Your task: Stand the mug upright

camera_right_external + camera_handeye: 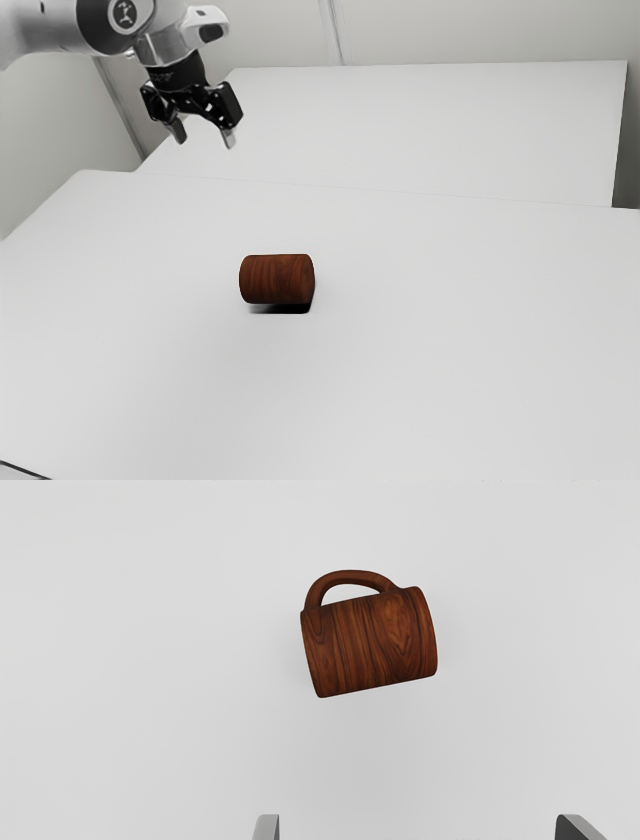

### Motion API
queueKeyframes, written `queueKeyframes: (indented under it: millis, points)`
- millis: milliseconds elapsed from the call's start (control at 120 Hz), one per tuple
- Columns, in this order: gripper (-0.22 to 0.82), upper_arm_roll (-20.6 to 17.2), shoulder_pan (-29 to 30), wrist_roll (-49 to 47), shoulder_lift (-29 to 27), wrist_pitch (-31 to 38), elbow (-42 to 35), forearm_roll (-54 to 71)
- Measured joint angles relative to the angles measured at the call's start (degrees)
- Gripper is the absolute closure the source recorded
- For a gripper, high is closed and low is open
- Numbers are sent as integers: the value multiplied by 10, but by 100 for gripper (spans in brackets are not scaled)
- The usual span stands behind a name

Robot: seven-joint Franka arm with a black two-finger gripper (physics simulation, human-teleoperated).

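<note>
1. Lying on its side, the mug (367, 642) is resting on the table (450, 350), neither end pointing up. I'm taking it as the landmark for everything else.

2. The hand (205, 140) is hanging above the mug and off toward the exterior view's left, well apart from it. The arm (50, 28) is reaching in from that same side, so it is having to carry the hand across and down.

3. The two fingers (266, 829) are standing wide apart, holding nothing. The handle (350, 576) is sticking out from the mug's body on the side facing away from them.

4. The long axis is what the coming move is turning on, I'd judge. It is running nearly along the line from one fingertip to the other — only a little skewed. Closing that way, the fingers would be meeting the mug's two ends, not its round sides.

5. So the approach is probably calling for a turn of the wrist before lowering, if the body is being taken across its width. Which end is the mouth I cannot tell, and the righting tilt is depending on that — a wrong guess would be setting the mug on its rim. The task is only beginning, by the look of it.
</note>
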Motion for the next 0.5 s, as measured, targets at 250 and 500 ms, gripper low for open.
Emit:
queueKeyframes:
  millis: [250,500]
  points:
    - [0,2,-17,-2,-6,-4,-1,0]
    - [0,12,-12,-4,-28,2,-48,-11]
